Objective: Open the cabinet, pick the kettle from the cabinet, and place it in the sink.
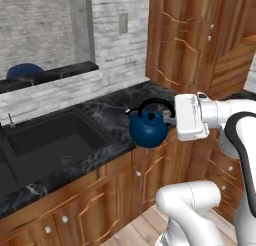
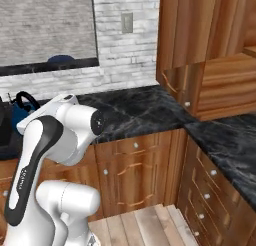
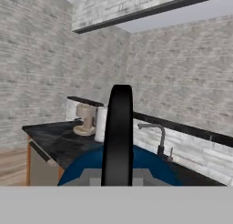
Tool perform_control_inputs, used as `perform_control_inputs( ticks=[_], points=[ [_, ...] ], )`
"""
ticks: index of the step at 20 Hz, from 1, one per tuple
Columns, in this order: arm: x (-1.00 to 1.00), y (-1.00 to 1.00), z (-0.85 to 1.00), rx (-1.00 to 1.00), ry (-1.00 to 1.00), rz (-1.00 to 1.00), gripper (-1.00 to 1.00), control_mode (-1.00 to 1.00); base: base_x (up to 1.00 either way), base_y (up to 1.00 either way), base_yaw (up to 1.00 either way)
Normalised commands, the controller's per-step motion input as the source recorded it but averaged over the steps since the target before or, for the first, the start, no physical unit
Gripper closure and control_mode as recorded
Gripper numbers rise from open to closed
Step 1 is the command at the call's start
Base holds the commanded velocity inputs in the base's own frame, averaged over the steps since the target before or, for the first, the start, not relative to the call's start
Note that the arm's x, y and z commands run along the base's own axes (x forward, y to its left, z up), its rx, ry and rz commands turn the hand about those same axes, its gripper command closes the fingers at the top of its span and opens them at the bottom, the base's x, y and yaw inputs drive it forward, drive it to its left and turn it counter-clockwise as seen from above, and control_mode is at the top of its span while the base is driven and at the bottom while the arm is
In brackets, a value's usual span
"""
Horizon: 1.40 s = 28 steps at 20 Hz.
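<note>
the claw (image 1: 171,119) is clamped on the black arched handle of the kettle (image 1: 148,130), and in the left base view the dark-blue body hangs below the grip, clear of the table (image 1: 107,112) and just off its front edge. the hold is taken at the side of the handle arch, so the kettle's weight sits under the fingers and the spout points away from the arm, toward the sink (image 1: 52,135). the hand view looks straight along the handle (image 3: 117,134), a black band rising up the middle of the picture with the blue lid spreading beneath it; beyond it stand the faucet (image 3: 159,136) and, farther along the table, a pale coffee machine (image 3: 85,119).

the cabinet (image 1: 192,40) rises at the right, well apart from the kettle; whether its door stands open cannot be told from this angle. the sink lies to the left of the kettle, with a stretch of black marble between them.

judged from this layout, the pick is complete and the carry is in hand. what is left appears to be a sideways move over the basin, a lowering inside its walls and a release; the hanging body could clip the sink rim if carried too low.
</note>
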Motion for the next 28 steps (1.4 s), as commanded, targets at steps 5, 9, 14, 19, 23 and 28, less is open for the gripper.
perform_control_inputs(
  ticks=[5, 9, 14, 19, 23, 28],
  points=[
    [0.00, 0.00, 0.00, 0.00, 0.00, 0.00, 1.00, 1.00, -0.14, 0.14, 0.35],
    [0.00, 0.00, 0.00, 0.00, 0.00, 0.00, 1.00, 1.00, -0.01, 0.20, 0.20],
    [0.00, 0.00, 0.00, 0.00, 0.00, 0.00, 1.00, 1.00, 0.00, 0.30, 0.03],
    [0.00, 0.00, 0.00, 0.00, 0.00, 0.00, 1.00, 1.00, 0.00, 0.44, 0.00],
    [0.00, 0.00, 0.00, 0.00, 0.00, 0.00, 1.00, 1.00, -0.02, 0.56, 0.00],
    [0.00, 0.00, 0.00, 0.00, 0.00, 0.00, 1.00, 1.00, -0.02, 0.55, 0.01]
  ],
)
